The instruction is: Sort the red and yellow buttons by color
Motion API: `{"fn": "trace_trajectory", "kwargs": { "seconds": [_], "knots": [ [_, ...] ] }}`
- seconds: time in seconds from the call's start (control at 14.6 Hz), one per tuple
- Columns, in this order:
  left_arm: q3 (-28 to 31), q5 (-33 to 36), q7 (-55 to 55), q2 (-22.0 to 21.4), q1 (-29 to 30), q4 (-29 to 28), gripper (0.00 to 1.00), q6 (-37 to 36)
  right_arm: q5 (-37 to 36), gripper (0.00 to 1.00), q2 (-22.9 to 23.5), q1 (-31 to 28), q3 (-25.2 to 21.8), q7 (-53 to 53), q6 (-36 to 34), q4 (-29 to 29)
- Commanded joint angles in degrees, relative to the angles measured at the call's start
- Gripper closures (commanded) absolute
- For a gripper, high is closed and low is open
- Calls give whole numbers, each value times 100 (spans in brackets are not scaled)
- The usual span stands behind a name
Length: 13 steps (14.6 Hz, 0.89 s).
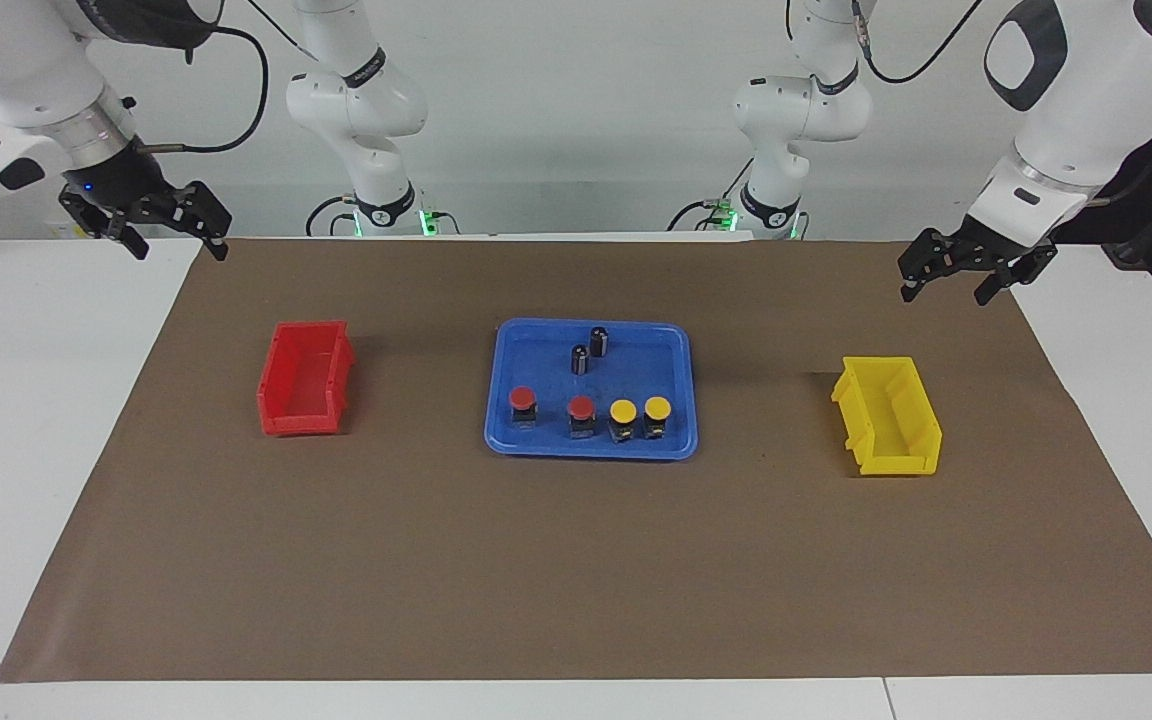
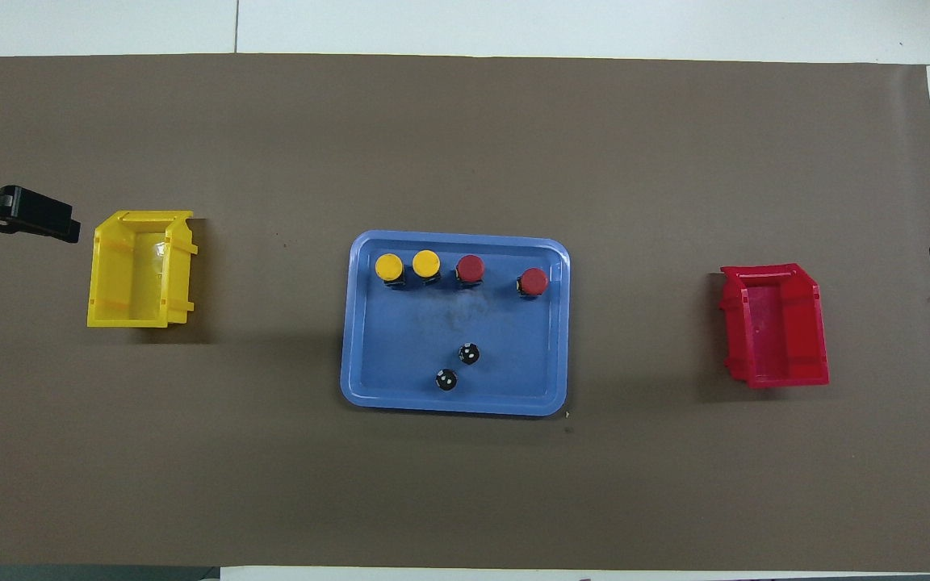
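On the blue plastic tray (image 1: 591, 445) mid-bench, four red and yellow buttons (image 1: 588, 414) line its 12 o'clock edge, unsorted; left gripper (image 1: 954, 280) and right gripper (image 1: 164, 232) wait, jaws open, over the bench's ends.

Four buttons (image 1: 586, 414) in a row in tray (image 1: 536, 440), farther from robots than two cylinders (image 1: 589, 350). Both pincers (image 1: 181, 245) (image 1: 946, 285) raised, open, well apart from tray.

Bright, even room light from above. Soft shadows fall beside the yellow bin (image 2: 140, 280), red bin (image 2: 776, 327) and blue tray (image 2: 360, 323). Both views sharp; faint sheen on the tray floor.
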Motion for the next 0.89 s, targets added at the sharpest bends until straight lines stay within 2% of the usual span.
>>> {"fn": "trace_trajectory", "kwargs": {
  "seconds": [0.0,0.55,0.68,0.82],
  "knots": [
    [-17,114,87,-145,18,-145,0,-13,-118,0,47,-13,58,-92,124,59],
    [-17,114,87,-145,18,-154,0,-22,-127,0,3,5,102,-241,116,-38],
    [-17,114,87,-145,26,-154,0,-22,-310,0,99,215,155,-198,116,93],
    [-26,114,79,-145,18,-146,0,-22,-172,0,440,373,234,239,37,381]
  ]
}}
